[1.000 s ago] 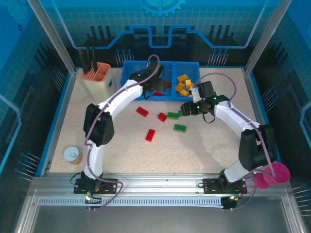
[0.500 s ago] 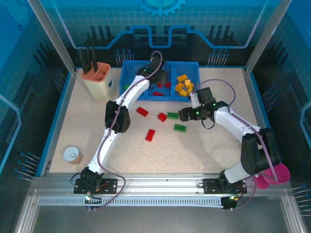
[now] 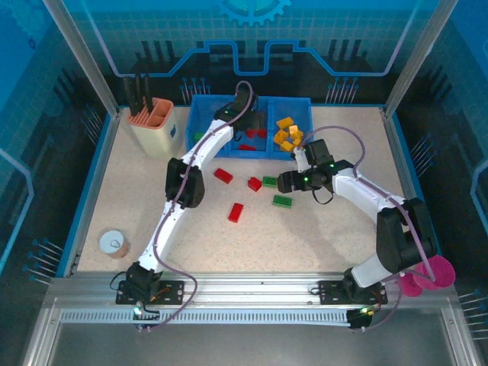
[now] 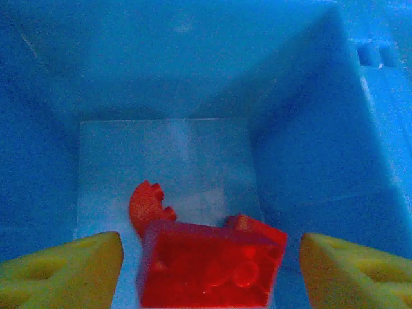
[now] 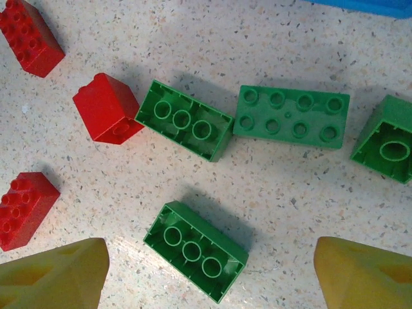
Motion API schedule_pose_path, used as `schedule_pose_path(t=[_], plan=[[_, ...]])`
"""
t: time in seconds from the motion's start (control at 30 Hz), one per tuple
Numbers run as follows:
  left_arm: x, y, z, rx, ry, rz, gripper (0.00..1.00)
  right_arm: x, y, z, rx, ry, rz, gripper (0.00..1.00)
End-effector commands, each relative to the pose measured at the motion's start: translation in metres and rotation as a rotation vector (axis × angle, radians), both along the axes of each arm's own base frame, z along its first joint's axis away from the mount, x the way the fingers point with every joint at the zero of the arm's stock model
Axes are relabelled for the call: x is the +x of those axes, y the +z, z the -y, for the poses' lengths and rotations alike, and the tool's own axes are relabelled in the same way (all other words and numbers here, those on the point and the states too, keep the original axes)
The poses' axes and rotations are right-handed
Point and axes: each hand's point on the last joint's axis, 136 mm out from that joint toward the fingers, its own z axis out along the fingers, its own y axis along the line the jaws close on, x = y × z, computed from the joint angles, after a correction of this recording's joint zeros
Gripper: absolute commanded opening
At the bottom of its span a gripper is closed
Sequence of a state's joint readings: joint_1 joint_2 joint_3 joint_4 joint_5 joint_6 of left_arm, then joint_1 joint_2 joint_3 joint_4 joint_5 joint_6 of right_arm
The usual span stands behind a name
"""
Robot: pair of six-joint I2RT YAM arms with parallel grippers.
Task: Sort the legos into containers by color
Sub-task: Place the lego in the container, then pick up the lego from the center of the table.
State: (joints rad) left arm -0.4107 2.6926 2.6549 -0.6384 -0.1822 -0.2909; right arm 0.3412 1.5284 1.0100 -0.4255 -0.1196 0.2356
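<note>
Your left gripper [image 4: 209, 278] hangs inside the middle compartment of the low blue plastic tray [image 3: 293, 101]. Its fingers are spread wide, and a red studded plastic brick [image 4: 212, 254] sits free between them, touching neither. That compartment is where red belongs, judging by the other red piece [image 4: 147, 205] beyond it. Orange-yellow bricks [image 3: 286, 133] sit in the right compartment.

Your right gripper [image 5: 209, 283] hovers, fingers apart, straddling a green rectangular brick [image 5: 196, 250] on the speckled table [image 3: 328, 229], likely to line up a pick. Other green bricks [image 5: 291, 118] and red bricks [image 5: 106, 106] lie near, so descend squarely.
</note>
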Motion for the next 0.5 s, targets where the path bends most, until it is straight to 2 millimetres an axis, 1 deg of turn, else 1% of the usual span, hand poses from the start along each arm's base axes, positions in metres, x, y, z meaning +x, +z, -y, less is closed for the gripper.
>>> schedule_pose_path(t=[0.0,0.1,0.17,0.27,0.33,0.37,0.43,0.47], plan=[[-0.006,0.086,-0.002,-0.017,-0.016,0.135,0.75,0.005,0.004,-0.007,-0.010,0.033,0.017,0.84],[-0.019,0.115,-0.005,-0.023,-0.025,0.173,0.77,0.008,0.007,-0.011,-0.012,0.060,0.028,0.84],[-0.030,0.131,-0.007,-0.015,-0.037,0.181,0.78,0.010,0.010,-0.012,-0.014,0.074,0.037,0.84],[-0.053,0.144,-0.001,0.005,-0.097,0.170,0.80,0.013,0.018,-0.015,-0.015,0.101,0.066,0.84],[-0.075,0.144,0.010,0.043,-0.183,0.153,0.81,0.015,0.023,-0.016,-0.018,0.115,0.084,0.84],[-0.088,0.140,0.014,0.086,-0.236,0.134,0.82,0.016,0.025,-0.016,-0.018,0.123,0.091,0.84],[-0.113,0.127,0.010,0.199,-0.305,0.078,0.85,0.017,0.031,-0.016,-0.016,0.134,0.104,0.85],[-0.128,0.117,0.005,0.239,-0.342,0.042,0.87,0.016,0.034,-0.016,-0.013,0.138,0.109,0.85]])
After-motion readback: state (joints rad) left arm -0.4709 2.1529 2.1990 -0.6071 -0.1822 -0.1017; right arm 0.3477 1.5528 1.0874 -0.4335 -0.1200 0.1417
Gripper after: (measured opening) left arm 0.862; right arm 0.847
